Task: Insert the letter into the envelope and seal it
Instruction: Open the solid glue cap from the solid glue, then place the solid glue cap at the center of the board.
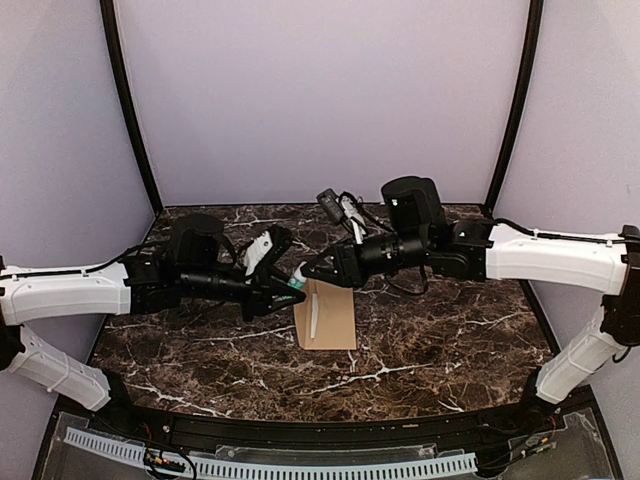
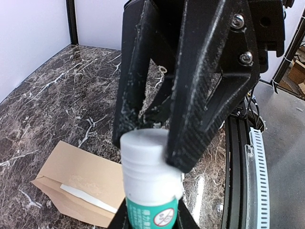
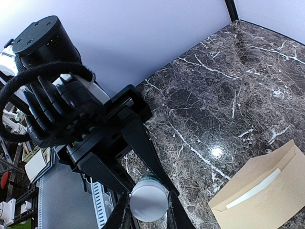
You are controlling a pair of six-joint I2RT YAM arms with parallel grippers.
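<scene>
Above the tan kraft paper envelope point(image 1: 335, 322), left tool point(image 1: 288, 287) and right tool point(image 1: 310, 272) both clamp a white-capped green glue tube point(image 2: 151, 191), which uneven pulling could drop.

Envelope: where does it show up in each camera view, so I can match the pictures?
Top external: envelope at centre, just below the glue stick.
Left wrist: envelope at lower left.
Right wrist: envelope in the lower right corner, cut off by the edge.
Shared landmark: the white-capped glue stick, at bottom centre in both wrist views.
</scene>
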